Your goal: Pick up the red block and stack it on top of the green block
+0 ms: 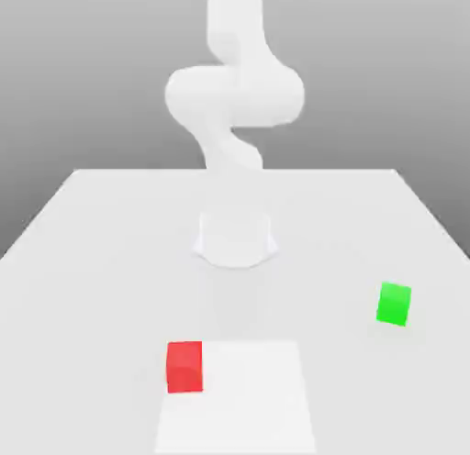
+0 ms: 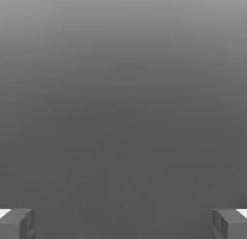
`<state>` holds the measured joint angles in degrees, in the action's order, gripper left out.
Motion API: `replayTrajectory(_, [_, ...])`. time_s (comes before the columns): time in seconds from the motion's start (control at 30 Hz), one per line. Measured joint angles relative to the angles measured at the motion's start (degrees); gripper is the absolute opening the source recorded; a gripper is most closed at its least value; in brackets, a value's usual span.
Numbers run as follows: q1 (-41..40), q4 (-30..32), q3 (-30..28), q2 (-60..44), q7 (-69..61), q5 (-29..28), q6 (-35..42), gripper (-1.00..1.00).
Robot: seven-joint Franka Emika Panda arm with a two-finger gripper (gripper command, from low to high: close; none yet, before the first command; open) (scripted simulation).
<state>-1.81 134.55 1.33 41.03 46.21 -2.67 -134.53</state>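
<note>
Red block (image 1: 184,366) sat on the white bench (image 1: 110,251) toward the exterior view's left, green block (image 1: 394,304) well apart toward its right, fingers (image 2: 17,223) spread wide, holding nothing.

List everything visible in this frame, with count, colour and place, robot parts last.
red block: one, bright red, on the table toward the exterior view's left, at the edge of a lighter square patch.
green block: one, bright green, on the table toward the exterior view's right, apart from the red one.
table: one, white, under both blocks.
lighter patch: one, white, near table edge.
arm: one, white, rising from a round base mid-table.
fingers: two, grey, spread wide, nothing between.
</note>
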Motion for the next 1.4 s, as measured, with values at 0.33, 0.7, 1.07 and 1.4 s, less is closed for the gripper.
replayTrajectory(0.33, [-6.05, 12.03, 0.09, -22.59, -0.49, -8.88, -12.13, 0.00])
replayTrajectory(0.7, [-7.49, 23.36, -2.74, -43.26, -15.04, 2.45, -26.19, 0.00])
replayTrajectory(1.07, [-7.82, 22.06, -2.00, -55.01, -16.26, 3.92, -36.13, -1.00])
replayTrajectory(1.4, [-8.06, 22.99, -1.91, -47.39, -15.81, 3.46, -29.70, -1.00])
